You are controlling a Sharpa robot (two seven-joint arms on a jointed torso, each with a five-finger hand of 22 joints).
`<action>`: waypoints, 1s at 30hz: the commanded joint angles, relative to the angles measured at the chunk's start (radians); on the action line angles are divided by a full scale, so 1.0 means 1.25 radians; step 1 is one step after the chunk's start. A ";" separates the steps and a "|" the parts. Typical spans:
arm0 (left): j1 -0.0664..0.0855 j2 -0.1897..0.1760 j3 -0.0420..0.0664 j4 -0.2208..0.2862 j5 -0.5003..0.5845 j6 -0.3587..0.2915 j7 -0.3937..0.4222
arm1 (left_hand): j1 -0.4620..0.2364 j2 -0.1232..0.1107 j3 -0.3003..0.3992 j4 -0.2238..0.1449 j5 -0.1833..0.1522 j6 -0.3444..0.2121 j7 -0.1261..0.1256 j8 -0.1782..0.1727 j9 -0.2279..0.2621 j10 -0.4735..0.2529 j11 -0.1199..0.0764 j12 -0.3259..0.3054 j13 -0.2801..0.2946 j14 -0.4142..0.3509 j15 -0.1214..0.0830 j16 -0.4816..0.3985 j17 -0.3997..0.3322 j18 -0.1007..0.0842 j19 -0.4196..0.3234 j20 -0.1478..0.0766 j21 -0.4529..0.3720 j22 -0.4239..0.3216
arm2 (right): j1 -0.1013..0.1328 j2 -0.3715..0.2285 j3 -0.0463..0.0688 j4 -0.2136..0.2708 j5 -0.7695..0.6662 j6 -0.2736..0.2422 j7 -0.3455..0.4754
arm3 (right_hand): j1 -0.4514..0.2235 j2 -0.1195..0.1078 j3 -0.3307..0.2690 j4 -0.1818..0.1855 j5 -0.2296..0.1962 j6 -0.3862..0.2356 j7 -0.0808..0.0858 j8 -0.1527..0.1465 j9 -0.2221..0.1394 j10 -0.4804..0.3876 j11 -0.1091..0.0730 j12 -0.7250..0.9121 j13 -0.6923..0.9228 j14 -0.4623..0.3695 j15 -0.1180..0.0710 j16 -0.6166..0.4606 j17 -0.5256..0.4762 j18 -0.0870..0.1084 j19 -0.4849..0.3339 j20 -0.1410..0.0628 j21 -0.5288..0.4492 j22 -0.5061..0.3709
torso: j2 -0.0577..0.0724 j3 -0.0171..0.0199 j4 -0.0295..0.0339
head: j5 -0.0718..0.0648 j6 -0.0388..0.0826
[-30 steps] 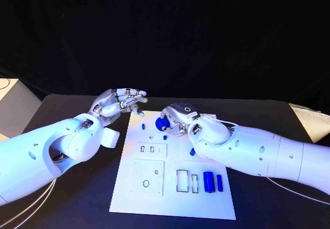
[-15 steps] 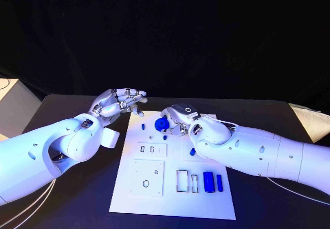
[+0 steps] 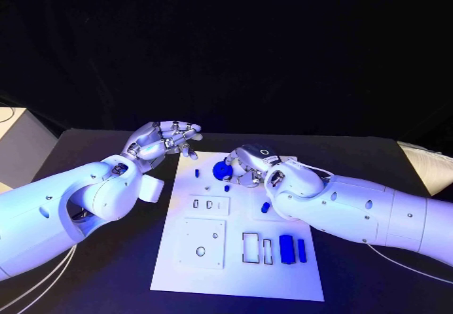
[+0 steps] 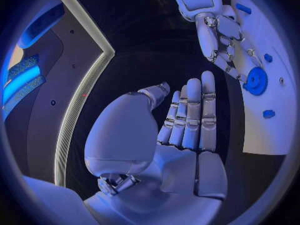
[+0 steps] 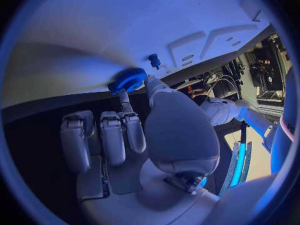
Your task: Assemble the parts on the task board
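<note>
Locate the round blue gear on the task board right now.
In the head view the blue gear sits at the far end of the task board, touched by the right hand, with a small blue peg beside it.

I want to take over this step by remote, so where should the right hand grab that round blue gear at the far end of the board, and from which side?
Judging by its shape, grip the blue gear by its toothed rim, across opposite edges, coming from above. It lies flat on the task board, so only the rim offers purchase. The right hand already sits beside it, fingertips at its edge.

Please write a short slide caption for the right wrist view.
Right hand fingers at the blue gear on the white board.
</note>
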 commanded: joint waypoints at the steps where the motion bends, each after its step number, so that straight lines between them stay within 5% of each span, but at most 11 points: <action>1: 0.000 0.001 0.001 0.001 -0.005 0.012 0.002 | -0.003 -0.002 0.005 -0.002 0.002 -0.007 0.008 0.003 0.001 -0.005 -0.002 0.005 0.001 -0.004 0.003 -0.002 -0.001 0.009 -0.004 0.000 0.005 0.001 | -0.001 0.000 0.000 -0.002 0.048 0.023 0.012 | -0.032 0.024 0.015 0.000 0.023 0.008 -0.003 0.005 -0.001 0.059 -0.009 0.004 0.184 0.083 -0.006 0.003 0.211 -0.005 0.084 -0.006 0.004 0.210 | 0.000 -0.0006 0.0003 | -0.001 0.000; 4: 0.000 0.001 0.001 0.001 -0.005 0.012 0.002 | -0.003 -0.002 0.005 -0.002 0.002 -0.007 0.008 0.003 0.001 -0.005 -0.002 0.005 0.001 -0.004 0.003 -0.002 -0.001 0.009 -0.004 0.000 0.005 0.001 | -0.001 0.002 0.000 -0.009 0.071 0.044 0.007 | -0.085 0.048 0.033 0.001 0.045 0.006 -0.003 0.005 -0.006 0.059 -0.009 0.005 0.184 0.083 -0.007 0.003 0.211 -0.005 0.084 -0.008 0.004 0.210 | 0.000 -0.0007 0.0004 | -0.002 0.000; 19: 0.000 0.000 0.001 0.002 -0.005 0.010 0.001 | -0.010 0.000 0.006 0.002 0.001 -0.008 0.009 0.004 0.002 -0.007 -0.001 0.008 0.002 -0.004 0.004 -0.002 -0.001 0.009 -0.007 0.001 0.008 0.003 | -0.001 0.003 0.000 -0.017 0.101 0.116 -0.010 | -0.150 0.050 0.051 0.001 0.064 0.010 -0.005 0.010 -0.010 0.058 -0.011 0.004 0.184 0.083 -0.008 0.003 0.211 -0.005 0.084 -0.009 0.004 0.210 | -0.001 -0.0012 0.0012 | -0.004 0.002; 30: 0.000 -0.002 0.001 0.002 -0.005 0.010 0.002 | -0.011 0.000 0.006 0.003 0.001 -0.008 0.009 0.004 0.002 -0.007 -0.001 0.008 0.002 -0.004 0.004 -0.002 -0.001 0.009 -0.007 0.002 0.009 0.003 | -0.001 -0.011 0.000 0.002 0.103 0.128 -0.007 | -0.157 0.046 0.057 -0.001 0.055 0.010 -0.006 0.011 -0.011 0.059 -0.011 0.004 0.185 0.083 -0.009 0.003 0.211 -0.005 0.084 -0.009 0.004 0.210 | 0.000 -0.0009 0.0009 | -0.002 0.002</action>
